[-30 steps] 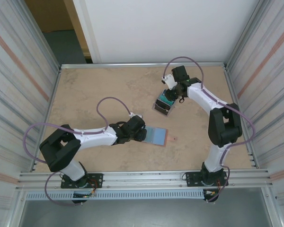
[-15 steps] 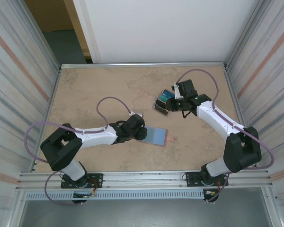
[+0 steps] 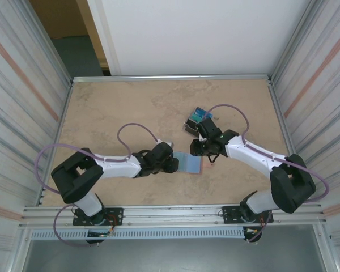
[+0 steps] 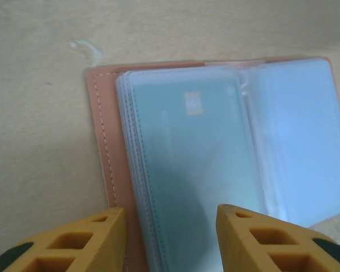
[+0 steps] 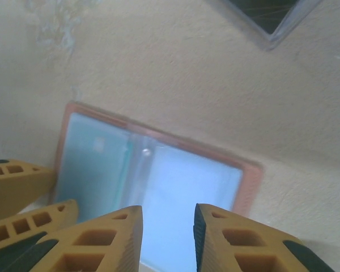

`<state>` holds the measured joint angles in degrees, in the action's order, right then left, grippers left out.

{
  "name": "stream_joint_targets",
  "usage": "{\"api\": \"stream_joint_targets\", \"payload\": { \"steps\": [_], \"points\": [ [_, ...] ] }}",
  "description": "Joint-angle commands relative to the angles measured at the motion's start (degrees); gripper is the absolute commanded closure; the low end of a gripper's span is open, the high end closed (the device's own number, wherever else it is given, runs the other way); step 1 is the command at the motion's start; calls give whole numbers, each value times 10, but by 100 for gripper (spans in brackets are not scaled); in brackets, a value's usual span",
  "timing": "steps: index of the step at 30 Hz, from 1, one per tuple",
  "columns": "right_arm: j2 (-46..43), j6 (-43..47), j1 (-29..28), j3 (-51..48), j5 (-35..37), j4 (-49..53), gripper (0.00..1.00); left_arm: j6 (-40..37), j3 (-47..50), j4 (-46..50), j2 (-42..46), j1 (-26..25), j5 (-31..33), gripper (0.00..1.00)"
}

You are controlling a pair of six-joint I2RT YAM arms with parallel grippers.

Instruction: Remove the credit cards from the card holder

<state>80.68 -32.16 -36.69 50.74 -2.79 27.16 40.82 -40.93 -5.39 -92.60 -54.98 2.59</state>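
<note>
The card holder (image 3: 189,162) lies open and flat on the table, salmon-pink rim (image 4: 101,141) around clear sleeves. A light-blue credit card (image 4: 192,164) with a chip sits inside the top sleeve of its left half and is seen too as the credit card (image 5: 96,164) from the right wrist. My left gripper (image 3: 173,165) is open, and its fingertips straddle that half's near edge (image 4: 170,226) with nothing pinched. My right gripper (image 3: 197,149) hovers just above the holder's right half (image 5: 167,218), its jaws a narrow gap apart and empty.
A clear plastic box (image 3: 195,120) with a teal top stands just beyond the holder; its corner (image 5: 269,17) shows behind the right gripper. The tan table (image 3: 113,113) is walled by a metal rail and ribbed side panels.
The right arm has swung from the clear box down to the card holder. The left gripper's jaws have narrowed a little over the holder's left half.
</note>
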Motion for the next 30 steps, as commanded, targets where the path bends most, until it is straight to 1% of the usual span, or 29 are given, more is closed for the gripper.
{"api": "stream_joint_targets", "payload": {
  "steps": [1, 4, 8, 12, 15, 16, 17, 18, 20, 21, 23, 24, 27, 28, 30],
  "points": [
    [9, -32, -16, 4, 35, 10, 71, 42, 20, -32, -13, -16, -18, 54],
    [22, -37, -32, 8, 44, 13, 71, 66, 34, -33, 4, -27, 10, 54],
    [38, -45, -66, 15, 60, 14, 69, 102, 72, -17, 57, -37, 76, 53],
    [60, -58, -112, 29, 74, 11, 66, 131, 98, 50, 131, -37, 155, 48],
    [85, -63, -146, 52, 93, 18, 63, 145, 111, 106, 185, -31, 201, 40],
    [95, -63, -157, 61, 101, 24, 62, 145, 117, 113, 202, -28, 210, 36],
    [104, -63, -167, 73, 111, 29, 60, 144, 124, 118, 217, -23, 214, 27],
    [112, -65, -175, 80, 119, 35, 60, 143, 130, 122, 231, -19, 215, 22],
    [129, -68, -188, 97, 126, 41, 59, 153, 141, 139, 260, -11, 224, 21],
    [134, -70, -192, 102, 124, 39, 59, 160, 144, 147, 272, -9, 231, 19],
    [147, -72, -203, 111, 117, 32, 59, 174, 154, 170, 300, -3, 243, 6],
    [153, -71, -207, 114, 114, 28, 58, 178, 158, 181, 312, 3, 243, 2],
    [177, -71, -220, 131, 109, 29, 57, 188, 160, 231, 341, 28, 246, 1],
    [185, -70, -225, 138, 108, 30, 55, 188, 160, 246, 348, 37, 247, 1],
    [200, -69, -232, 149, 107, 32, 54, 184, 162, 268, 363, 49, 250, 1]
  ]
}}
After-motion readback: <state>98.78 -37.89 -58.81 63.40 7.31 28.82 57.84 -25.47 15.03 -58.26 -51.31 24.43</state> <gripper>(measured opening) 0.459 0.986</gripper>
